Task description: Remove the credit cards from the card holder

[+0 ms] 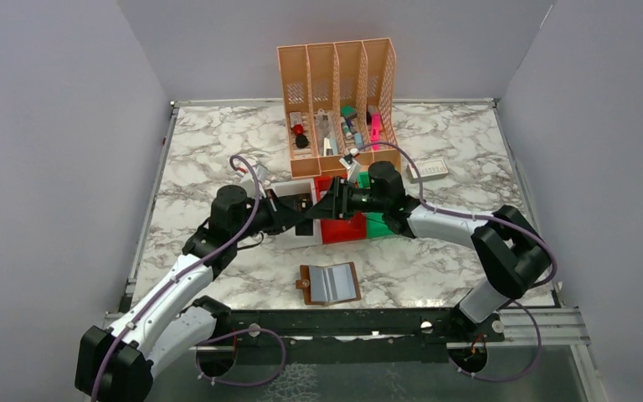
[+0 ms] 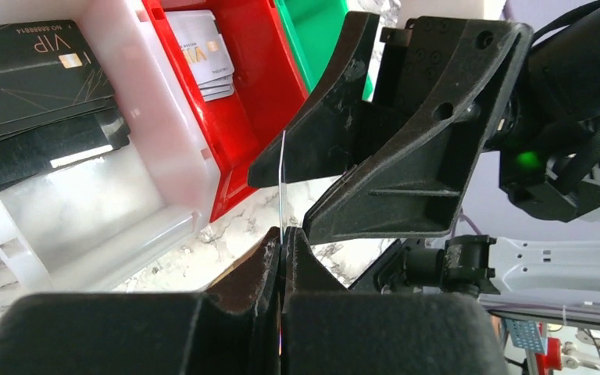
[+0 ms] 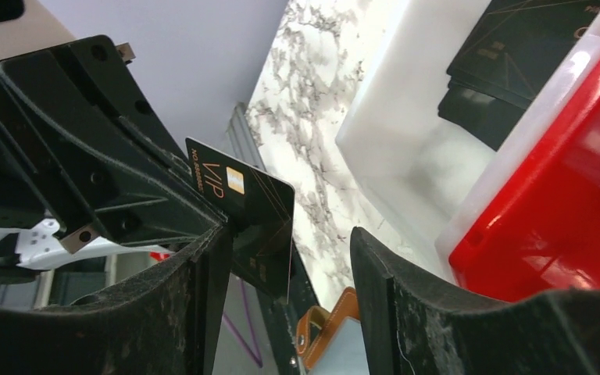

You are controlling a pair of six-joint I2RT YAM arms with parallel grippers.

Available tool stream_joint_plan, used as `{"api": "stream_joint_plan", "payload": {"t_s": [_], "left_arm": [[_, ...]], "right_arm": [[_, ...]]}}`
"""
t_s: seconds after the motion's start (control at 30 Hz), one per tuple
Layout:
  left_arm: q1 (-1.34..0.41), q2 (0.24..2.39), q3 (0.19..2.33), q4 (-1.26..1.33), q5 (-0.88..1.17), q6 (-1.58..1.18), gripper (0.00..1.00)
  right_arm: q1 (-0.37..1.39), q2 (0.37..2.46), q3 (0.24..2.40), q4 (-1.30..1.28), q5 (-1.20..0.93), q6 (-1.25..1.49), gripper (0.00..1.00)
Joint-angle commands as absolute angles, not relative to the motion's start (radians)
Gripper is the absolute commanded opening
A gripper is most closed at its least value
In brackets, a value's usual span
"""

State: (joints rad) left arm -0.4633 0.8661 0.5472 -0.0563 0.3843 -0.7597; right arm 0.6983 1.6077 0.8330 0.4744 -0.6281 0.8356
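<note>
The brown card holder lies open on the table near the front edge, grey inside up; its brown edge also shows in the right wrist view. My left gripper is shut on a black credit card marked VIP and holds it in the air over the bins; in the left wrist view the card is edge-on. My right gripper is open, one finger on each side of that card. More black cards lie in the white bin, pale cards in the red bin.
White, red and green bins stand side by side mid-table under both grippers. An orange file organiser with small items stands at the back. A pale flat box lies to its right.
</note>
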Motion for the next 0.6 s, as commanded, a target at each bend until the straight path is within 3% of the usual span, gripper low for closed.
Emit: {"api": "stream_joint_plan", "payload": {"t_s": [0.0, 0.2, 0.57], "left_arm": [[-0.425, 0.868, 0.534, 0.068, 0.467, -0.803, 0.00], [-0.368, 0.886, 0.497, 0.140, 0.563, -0.844, 0.00], [-0.332, 0.858, 0.447, 0.199, 0.645, -0.890, 0.00]], "right_arm": [[0.687, 1.647, 0.836, 0.583, -0.749, 0.890, 0.60], [0.679, 1.666, 0.830, 0.639, -0.792, 0.914, 0.53], [0.669, 1.657, 0.819, 0.680, -0.807, 0.940, 0.32]]}}
